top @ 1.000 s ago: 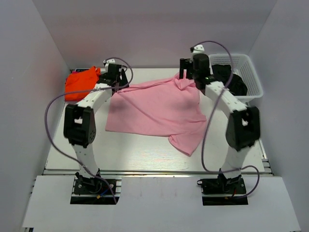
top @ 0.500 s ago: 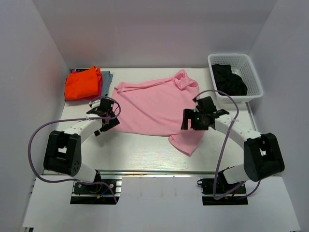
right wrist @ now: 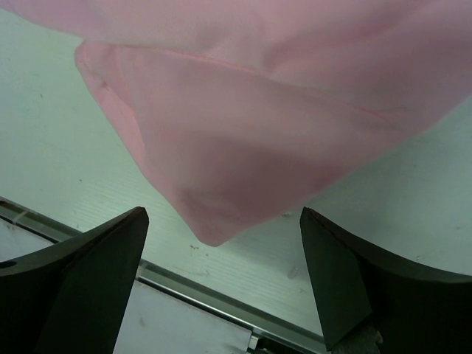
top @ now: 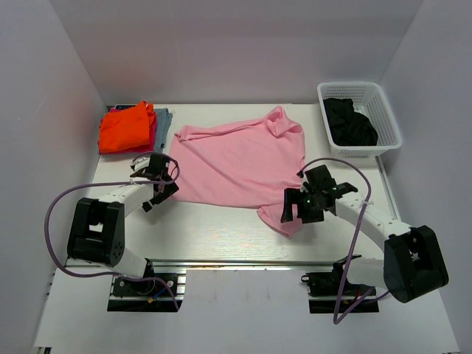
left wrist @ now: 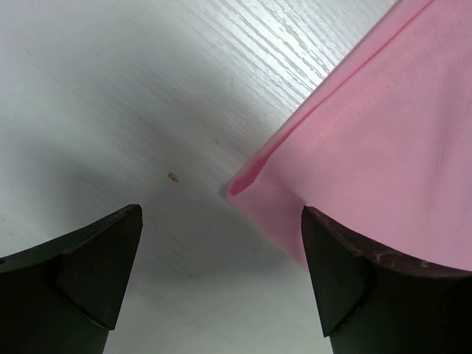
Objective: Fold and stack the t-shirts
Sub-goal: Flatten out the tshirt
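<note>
1. The pink shirt (top: 240,162) lies spread out in the middle of the table (top: 214,236). It is a bit bunched up at its far right corner.
2. The left claw (left wrist: 221,212) is wide open and holds nothing. It hangs low at the shirt's near left corner, and the folded tip of that corner sits between its two fingers.
3. To the left of that corner there is only bare wood.
4. The right claw (right wrist: 223,213) is wide open too, with nothing in it. It hangs over the shirt's near right flap, which sticks out toward the front of the table.
5. The round tip of that flap shows between the fingers. A metal rail (right wrist: 206,291) runs along the table's front edge just past it, with a thin strip of bare wood between them.
6. Left of the flap, the shirt's near edge runs straight — a wide band of bare table lies in front of it.
7. An orange shirt (top: 125,127) sits folded on a pile at the far left. A grey-blue shirt (top: 164,118) peeks out beside it, near the pink shirt's far left corner.
8. A white basket (top: 393,127) stands at the far right with a black shirt (top: 350,122) inside, near the pink shirt but apart from it.
9. White walls (top: 44,110) close in the left, right and far sides.
</note>
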{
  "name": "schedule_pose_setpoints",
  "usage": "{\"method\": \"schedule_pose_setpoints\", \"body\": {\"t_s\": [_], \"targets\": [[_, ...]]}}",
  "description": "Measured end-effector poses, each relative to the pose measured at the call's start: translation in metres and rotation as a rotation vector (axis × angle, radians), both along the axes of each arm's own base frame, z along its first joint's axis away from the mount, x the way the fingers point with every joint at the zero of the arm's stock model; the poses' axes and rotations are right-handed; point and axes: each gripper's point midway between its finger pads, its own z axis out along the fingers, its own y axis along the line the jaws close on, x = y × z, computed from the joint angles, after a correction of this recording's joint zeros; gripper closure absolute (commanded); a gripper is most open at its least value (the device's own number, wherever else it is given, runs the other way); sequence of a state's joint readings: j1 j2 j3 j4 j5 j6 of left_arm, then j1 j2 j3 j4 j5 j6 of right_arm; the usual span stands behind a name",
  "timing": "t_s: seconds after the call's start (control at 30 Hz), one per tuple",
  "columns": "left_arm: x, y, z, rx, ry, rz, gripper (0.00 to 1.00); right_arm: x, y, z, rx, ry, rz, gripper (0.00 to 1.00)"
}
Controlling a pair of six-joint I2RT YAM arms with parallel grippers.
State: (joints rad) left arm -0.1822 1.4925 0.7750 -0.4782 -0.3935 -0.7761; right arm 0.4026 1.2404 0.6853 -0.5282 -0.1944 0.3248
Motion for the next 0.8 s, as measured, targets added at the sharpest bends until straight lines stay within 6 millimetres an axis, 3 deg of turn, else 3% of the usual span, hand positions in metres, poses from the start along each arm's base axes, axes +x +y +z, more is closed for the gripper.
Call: {"method": "schedule_pose_setpoints", "body": {"t_s": [0.17,0.23,0.37,0.5,0.6,0.73,0.8], "targets": [[0.001,0.004,-0.004,-0.007,-0.012,0.021,0.20,-0.018,0.003,-0.011,0.022,0.063,0.004,0.14],[0.000,0.005,-0.007,-0.005,-0.012,0.023,0.20,-0.027,0.004,-0.015,0.034,0.096,0.001,0.14],[0.001,0.008,-0.008,0.000,-0.026,0.031,0.30,-0.039,0.006,-0.021,0.047,0.138,-0.001,0.15],[0.004,0.007,-0.008,-0.005,-0.042,0.025,0.49,-0.040,0.009,-0.021,0.064,0.149,-0.012,0.17],[0.008,0.004,-0.008,-0.025,-0.056,0.011,0.76,-0.039,0.012,-0.021,0.083,0.146,-0.022,0.20],[0.016,-0.004,-0.008,-0.057,-0.085,-0.026,1.00,-0.036,0.017,-0.022,0.108,0.147,-0.022,0.32],[0.019,-0.006,-0.008,-0.064,-0.094,-0.040,1.00,-0.036,0.019,-0.024,0.116,0.152,-0.022,0.39]]}}
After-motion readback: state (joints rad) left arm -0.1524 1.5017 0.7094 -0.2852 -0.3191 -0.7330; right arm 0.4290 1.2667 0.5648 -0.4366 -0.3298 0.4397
